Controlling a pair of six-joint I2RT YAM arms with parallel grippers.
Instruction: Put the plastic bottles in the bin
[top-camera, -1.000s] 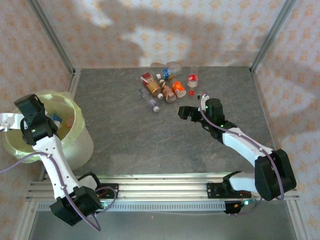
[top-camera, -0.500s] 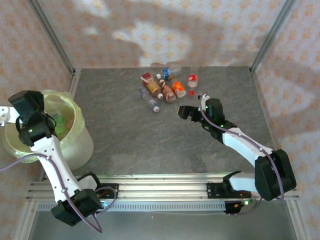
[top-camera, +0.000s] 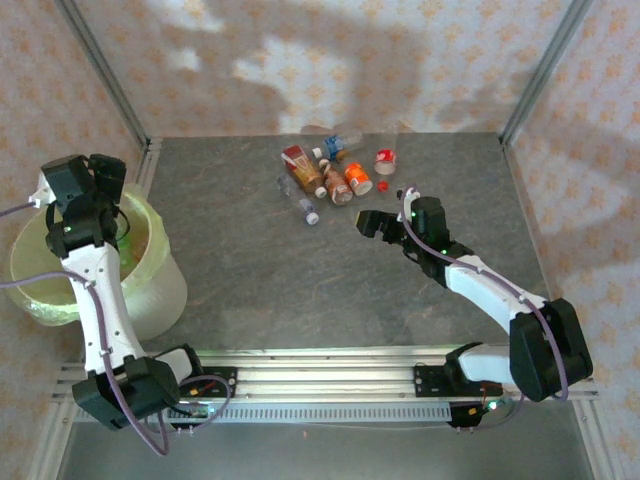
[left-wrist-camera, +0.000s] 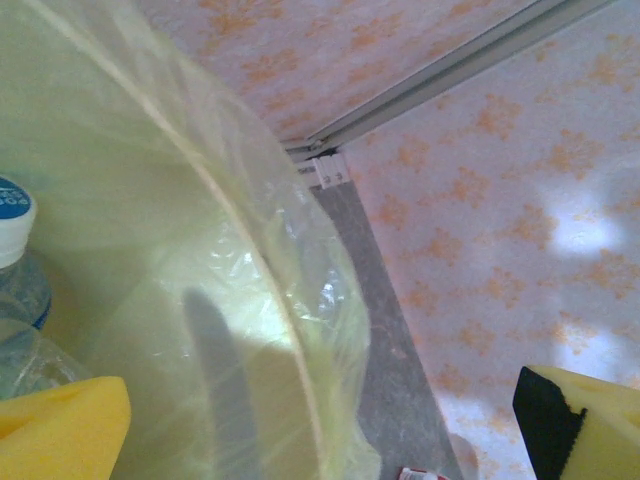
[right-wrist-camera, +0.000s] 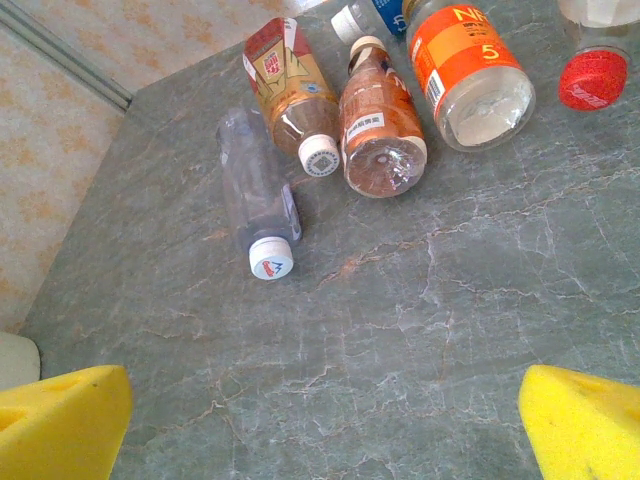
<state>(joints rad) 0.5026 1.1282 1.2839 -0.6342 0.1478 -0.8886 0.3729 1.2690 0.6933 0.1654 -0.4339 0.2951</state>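
Right wrist: clear plastic bottles (right-wrist-camera: 383, 130) (red, orange labels) before spread right gripper (right-wrist-camera: 322, 428); left gripper (left-wrist-camera: 320, 430) seemingly spread.

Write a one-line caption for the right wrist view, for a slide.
Open right gripper faces a cluster of bottles on the table.

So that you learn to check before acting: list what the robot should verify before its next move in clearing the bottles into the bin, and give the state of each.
1. Right gripper open and empty: ok.
2. Bottles left on the table ahead of it: ok.
3. Nearest clear bottle free of the brown bottle beside it: cannot tell.
4. Left gripper open and empty, over the bin: ok.
5. Bin upright, liner in place: ok.
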